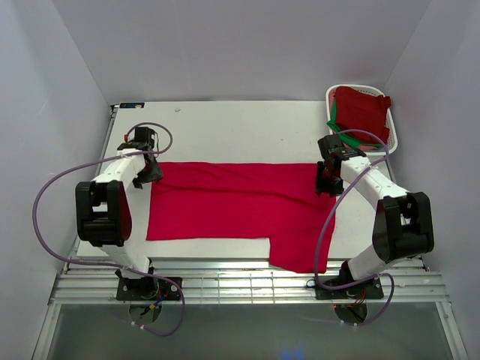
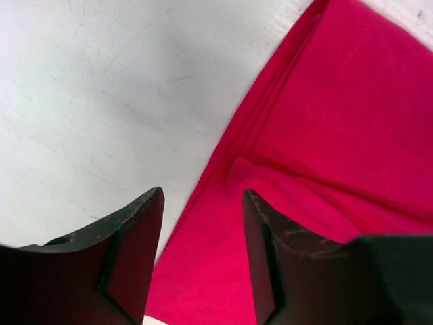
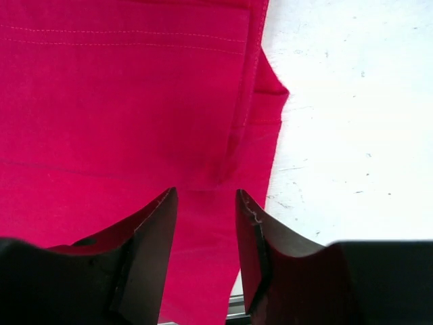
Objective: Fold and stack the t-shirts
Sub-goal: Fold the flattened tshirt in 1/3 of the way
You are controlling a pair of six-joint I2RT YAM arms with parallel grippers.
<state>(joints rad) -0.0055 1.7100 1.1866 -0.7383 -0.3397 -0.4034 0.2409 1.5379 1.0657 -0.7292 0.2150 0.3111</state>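
Observation:
A crimson t-shirt point(image 1: 232, 206) lies spread flat across the white table point(image 1: 240, 127), its near right part hanging over the front edge. My left gripper point(image 1: 152, 174) is open at the shirt's far left corner, its jaws just above the cloth edge point(image 2: 203, 271). My right gripper point(image 1: 327, 185) is open at the shirt's far right edge, over the hem point(image 3: 223, 169). Neither holds cloth. More shirts, dark red point(image 1: 364, 109) and green point(image 1: 346, 137), lie in the basket.
A white slotted basket point(image 1: 396, 131) stands at the table's far right corner. The table's metal front rail point(image 1: 240, 285) runs along the near edge. Grey walls enclose the back and sides.

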